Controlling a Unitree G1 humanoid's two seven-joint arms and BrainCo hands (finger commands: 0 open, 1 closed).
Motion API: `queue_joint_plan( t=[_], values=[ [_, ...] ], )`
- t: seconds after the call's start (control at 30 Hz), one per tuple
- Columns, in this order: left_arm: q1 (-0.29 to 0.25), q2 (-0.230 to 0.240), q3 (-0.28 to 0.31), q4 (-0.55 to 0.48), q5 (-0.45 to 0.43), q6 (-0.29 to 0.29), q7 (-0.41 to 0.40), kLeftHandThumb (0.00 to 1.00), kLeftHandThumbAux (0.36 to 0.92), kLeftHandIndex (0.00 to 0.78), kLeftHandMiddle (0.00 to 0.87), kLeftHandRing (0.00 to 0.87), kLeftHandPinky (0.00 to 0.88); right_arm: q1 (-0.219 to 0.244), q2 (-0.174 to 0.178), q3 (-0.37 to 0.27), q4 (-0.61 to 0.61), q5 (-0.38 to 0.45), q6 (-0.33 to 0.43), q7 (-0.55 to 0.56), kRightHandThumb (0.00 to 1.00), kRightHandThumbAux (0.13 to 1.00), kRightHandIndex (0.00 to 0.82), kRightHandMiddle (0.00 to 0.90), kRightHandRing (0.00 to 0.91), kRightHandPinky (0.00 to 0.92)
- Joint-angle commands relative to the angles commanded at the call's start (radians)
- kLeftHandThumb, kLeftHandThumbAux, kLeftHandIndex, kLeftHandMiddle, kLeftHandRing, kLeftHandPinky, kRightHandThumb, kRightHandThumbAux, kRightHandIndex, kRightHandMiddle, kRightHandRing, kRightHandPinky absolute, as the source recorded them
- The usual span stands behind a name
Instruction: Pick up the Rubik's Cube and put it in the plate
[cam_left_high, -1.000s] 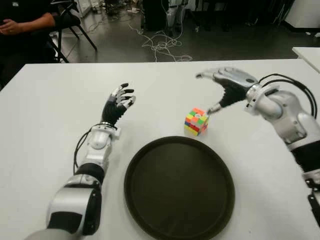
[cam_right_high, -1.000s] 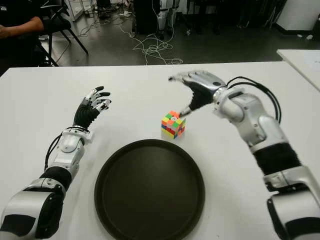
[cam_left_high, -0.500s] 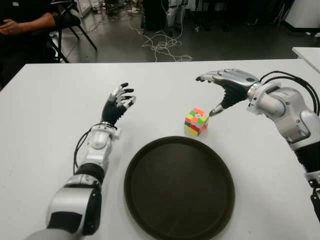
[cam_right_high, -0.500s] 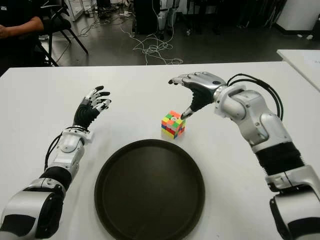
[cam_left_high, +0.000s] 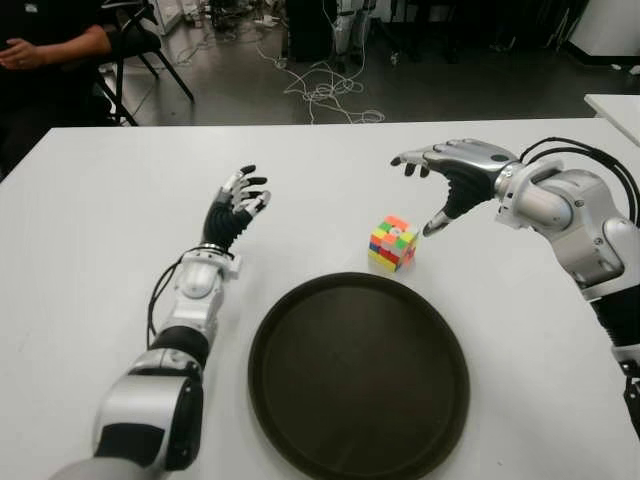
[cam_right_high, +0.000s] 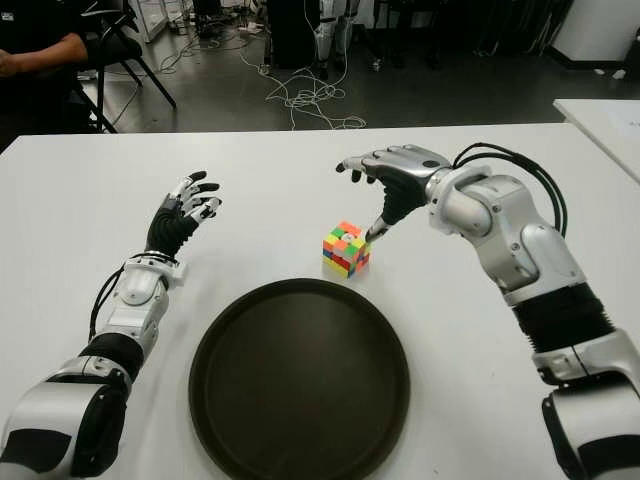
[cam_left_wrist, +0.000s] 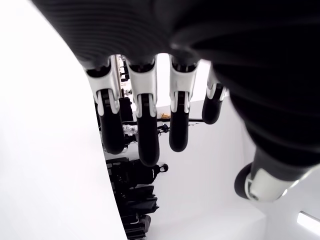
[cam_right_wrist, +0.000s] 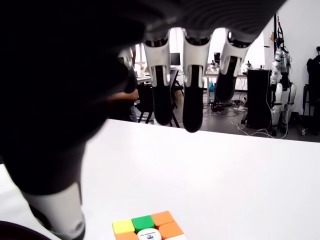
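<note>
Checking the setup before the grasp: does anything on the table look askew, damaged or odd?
Nothing stands out. The Rubik's Cube sits intact on the table just beyond the plate, the right hand open above it, the left hand open.

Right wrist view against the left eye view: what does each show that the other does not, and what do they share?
Only the right wrist view shows the undersides of the right hand's fingers from close by, spread and holding nothing above the cube. Only the left eye view shows most of the plate, the left hand to the cube's left, and a seated person beyond the table's far left corner. Both show the Rubik's Cube on the white table, the right hand, and cables on the floor beyond the table.
</note>
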Motion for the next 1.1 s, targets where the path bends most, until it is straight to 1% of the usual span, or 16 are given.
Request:
queue_joint_plan(
  t=[0.13, 0.23, 0.3, 0.37, 0.43, 0.57, 0.6, 0.7, 0.77, 0.9, 0.97, 1.1],
  values=[
    [0.000, 0.001, -0.003, -0.002, 0.004, 0.003, 0.003, 0.098, 0.588, 0.150, 0.242, 0.283, 0.307, -0.004, 0.000, 0.005, 0.005, 0.000, 0.003, 0.010, 0.000, 0.801, 0.108, 0.302, 0.320, 0.243],
    [0.000, 0.002, -0.005, -0.003, 0.006, 0.006, 0.006, 0.094, 0.598, 0.155, 0.244, 0.286, 0.309, -0.010, 0.003, 0.011, 0.012, -0.004, 0.006, 0.016, 0.000, 0.800, 0.100, 0.300, 0.320, 0.237],
    [-0.001, 0.002, -0.005, -0.003, 0.007, 0.007, 0.007, 0.093, 0.606, 0.155, 0.248, 0.288, 0.313, -0.018, 0.008, 0.019, 0.026, -0.008, 0.005, 0.017, 0.000, 0.797, 0.099, 0.295, 0.315, 0.235],
    [-0.002, 0.004, -0.008, -0.002, 0.010, 0.007, 0.008, 0.093, 0.613, 0.154, 0.250, 0.288, 0.313, -0.026, 0.020, 0.032, 0.055, -0.011, -0.006, 0.006, 0.000, 0.796, 0.100, 0.291, 0.310, 0.236],
    [-0.002, 0.006, -0.010, -0.002, 0.014, 0.007, 0.011, 0.091, 0.625, 0.155, 0.252, 0.288, 0.303, -0.033, 0.033, 0.043, 0.080, -0.012, -0.016, -0.007, 0.000, 0.790, 0.101, 0.273, 0.283, 0.220],
    [-0.002, 0.007, -0.013, -0.001, 0.016, 0.008, 0.014, 0.088, 0.634, 0.158, 0.256, 0.290, 0.294, -0.042, 0.045, 0.053, 0.113, -0.012, -0.034, -0.027, 0.000, 0.780, 0.104, 0.252, 0.253, 0.196],
    [-0.002, 0.007, -0.014, -0.001, 0.018, 0.009, 0.018, 0.088, 0.636, 0.159, 0.257, 0.291, 0.293, -0.045, 0.054, 0.055, 0.138, -0.009, -0.054, -0.048, 0.000, 0.778, 0.106, 0.246, 0.245, 0.190],
    [-0.001, 0.008, -0.017, -0.002, 0.022, 0.009, 0.027, 0.084, 0.627, 0.162, 0.254, 0.288, 0.300, -0.055, 0.076, 0.061, 0.197, 0.001, -0.097, -0.091, 0.000, 0.760, 0.117, 0.217, 0.209, 0.161],
    [0.000, 0.008, -0.018, -0.003, 0.023, 0.009, 0.029, 0.085, 0.620, 0.159, 0.248, 0.284, 0.303, -0.060, 0.086, 0.066, 0.222, 0.004, -0.112, -0.105, 0.000, 0.747, 0.120, 0.196, 0.185, 0.149],
    [0.001, 0.007, -0.017, -0.003, 0.022, 0.007, 0.028, 0.094, 0.620, 0.154, 0.245, 0.284, 0.305, -0.066, 0.098, 0.070, 0.255, 0.004, -0.133, -0.123, 0.000, 0.738, 0.121, 0.173, 0.159, 0.136],
    [0.003, 0.006, -0.015, -0.005, 0.017, 0.006, 0.022, 0.098, 0.622, 0.153, 0.245, 0.284, 0.307, -0.067, 0.110, 0.076, 0.279, 0.000, -0.141, -0.137, 0.000, 0.734, 0.118, 0.165, 0.151, 0.129],
    [0.006, 0.004, -0.015, -0.008, 0.015, 0.002, 0.017, 0.110, 0.611, 0.150, 0.243, 0.283, 0.313, -0.072, 0.121, 0.084, 0.320, -0.003, -0.164, -0.155, 0.000, 0.732, 0.105, 0.146, 0.133, 0.112]
  ],
)
